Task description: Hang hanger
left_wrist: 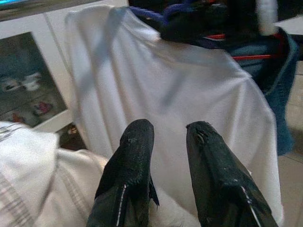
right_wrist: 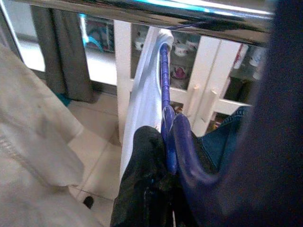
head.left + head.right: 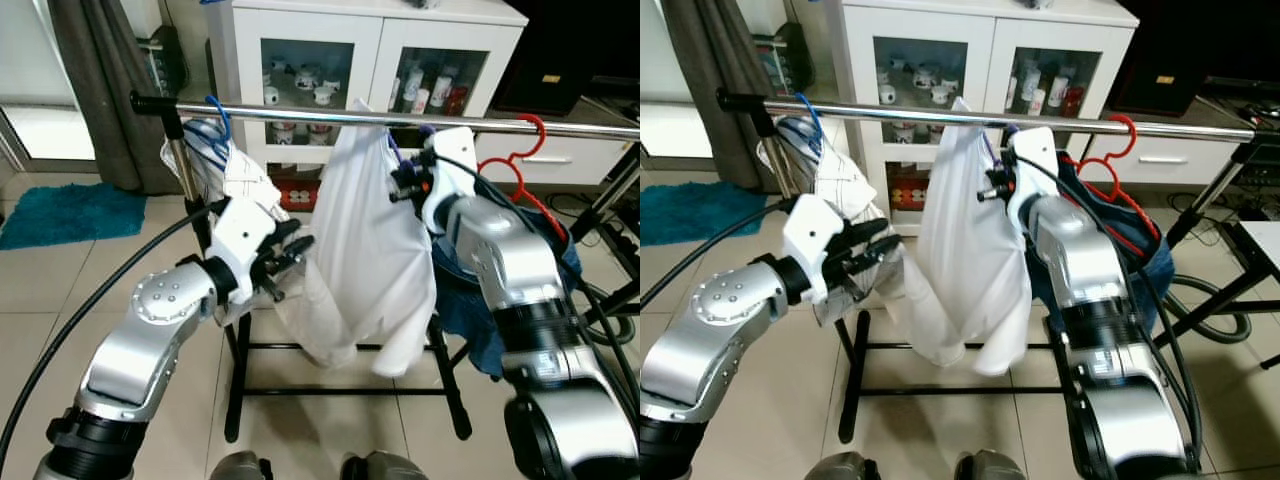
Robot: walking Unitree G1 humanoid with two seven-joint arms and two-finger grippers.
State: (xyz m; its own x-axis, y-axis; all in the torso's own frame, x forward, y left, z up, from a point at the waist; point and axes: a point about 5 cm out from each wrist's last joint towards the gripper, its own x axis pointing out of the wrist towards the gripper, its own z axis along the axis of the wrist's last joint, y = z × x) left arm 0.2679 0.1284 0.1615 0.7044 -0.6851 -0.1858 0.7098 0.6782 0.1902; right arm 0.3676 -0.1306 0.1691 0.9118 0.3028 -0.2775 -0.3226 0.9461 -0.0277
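No readable text from my cameras. The bottles and jars in the white cabinet (image 3: 330, 45) behind the rail carry labels, but they're too small and blurred to make out. Nothing printed on the white shirt (image 3: 360, 250), the hangers or my arm housings that I can read

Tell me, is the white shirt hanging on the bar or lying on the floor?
Neither. The white shirt droops from its purple hanger, above the floor, while the right gripper holds the hanger.
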